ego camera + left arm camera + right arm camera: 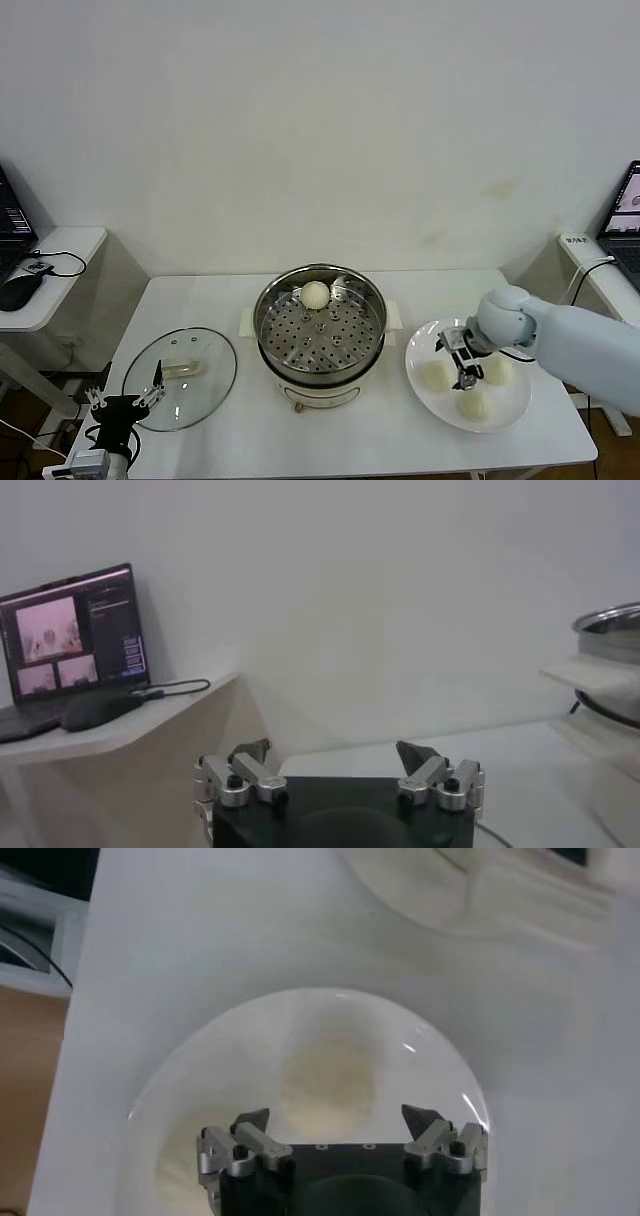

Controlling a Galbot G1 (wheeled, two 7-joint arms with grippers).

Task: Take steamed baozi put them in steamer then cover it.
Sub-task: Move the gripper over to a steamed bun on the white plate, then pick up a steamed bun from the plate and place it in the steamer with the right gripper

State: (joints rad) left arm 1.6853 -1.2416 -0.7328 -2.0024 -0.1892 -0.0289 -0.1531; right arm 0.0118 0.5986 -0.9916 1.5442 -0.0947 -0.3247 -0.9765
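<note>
You've got four buns: one (pixel 315 294) in the steamer (pixel 320 330), three (pixel 437 375) on the plate (pixel 512 410) right of it. Your right claw (pixel 462 362) hangs wide open above those, holding nothing. The lid (pixel 180 378) lies left of the steamer, your left claw (pixel 125 398) open beside it

Right gripper (pixel 463 362) open over three plated baozi (pixel 437 375) — one baozi in steamer (pixel 320 322)
</note>
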